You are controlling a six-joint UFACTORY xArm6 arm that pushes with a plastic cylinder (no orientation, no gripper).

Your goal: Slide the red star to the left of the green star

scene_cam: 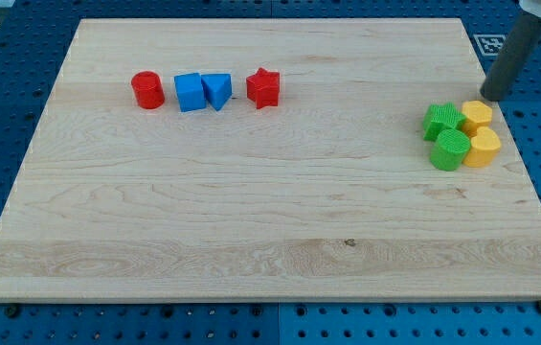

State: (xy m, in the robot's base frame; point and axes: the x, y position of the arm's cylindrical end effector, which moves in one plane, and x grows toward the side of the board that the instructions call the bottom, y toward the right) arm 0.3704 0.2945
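Red star (263, 88) upper desk (251, 211), just right of blue pair (203, 92). Green star (440, 121) near right edge, 3 o'clock from red star, well apart. Bare wood between. No gripper; my tip (492, 97) at 1 o'clock of green star.

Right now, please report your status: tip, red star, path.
My tip beside the yellow blocks, view's right. Red star far off at view's top, untouched. Green star right; nothing between them.
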